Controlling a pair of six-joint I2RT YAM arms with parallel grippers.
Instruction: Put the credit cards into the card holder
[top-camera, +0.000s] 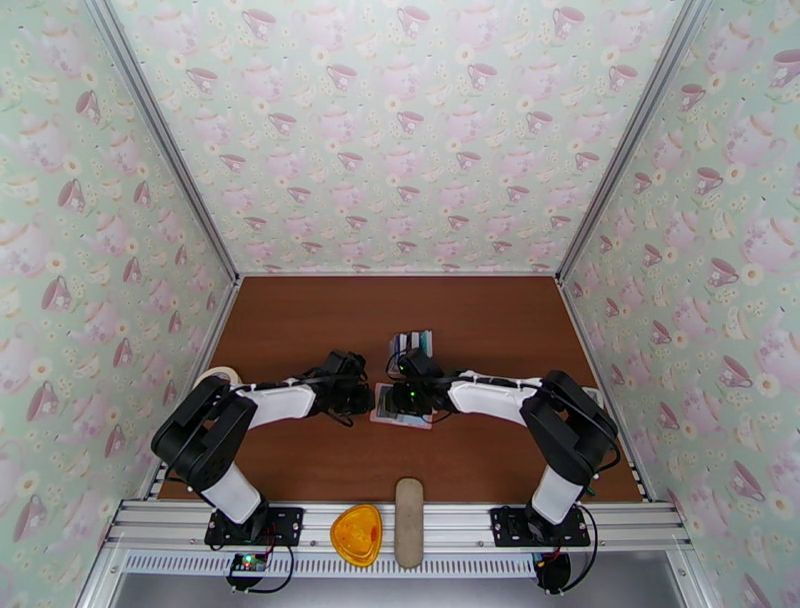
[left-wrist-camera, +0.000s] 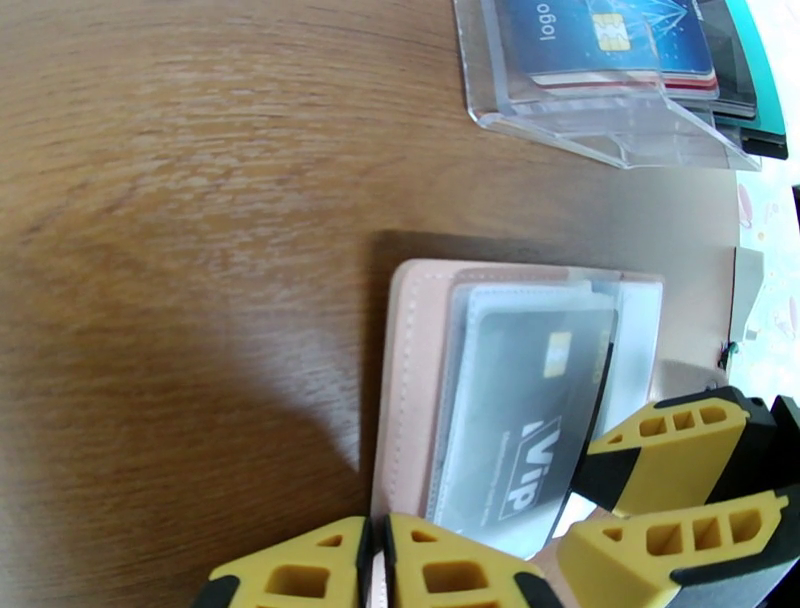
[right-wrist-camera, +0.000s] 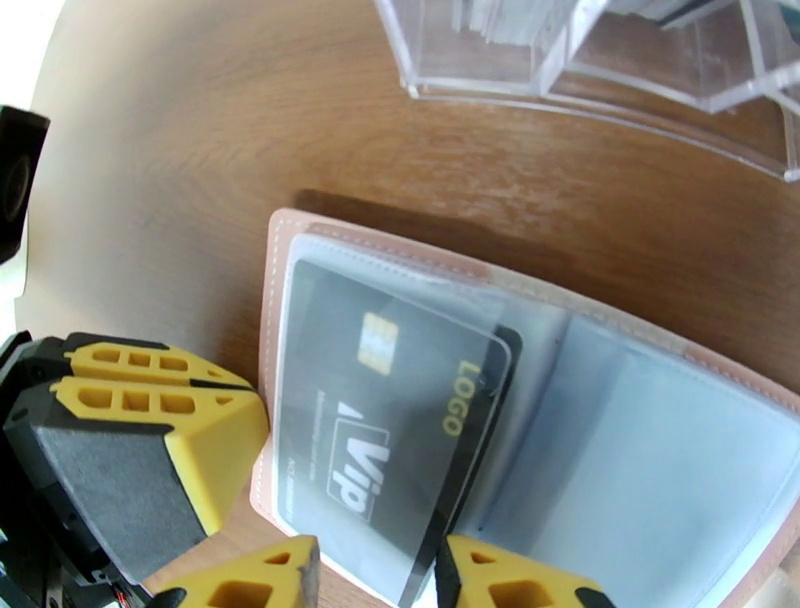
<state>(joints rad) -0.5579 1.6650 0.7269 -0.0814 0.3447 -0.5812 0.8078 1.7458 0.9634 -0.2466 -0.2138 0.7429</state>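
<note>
The pale pink card holder (top-camera: 396, 418) lies open on the table between the two arms. A black credit card (right-wrist-camera: 400, 420) marked "VIP" sits almost fully in its left translucent sleeve, with a dark strip along one edge still outside. In the left wrist view my left gripper (left-wrist-camera: 378, 562) is shut on the card holder's (left-wrist-camera: 410, 400) left edge. My right gripper (right-wrist-camera: 375, 578) hovers over the card's end with its jaws apart and nothing clamped. More credit cards (left-wrist-camera: 600, 40), blue and dark, stand in a clear rack.
The clear plastic rack (top-camera: 412, 343) stands just behind the holder. A tape roll (top-camera: 215, 377) lies by the left arm. An orange triangular object (top-camera: 357, 535) and a long beige case (top-camera: 408, 520) rest on the near rail. Patterned walls enclose the table.
</note>
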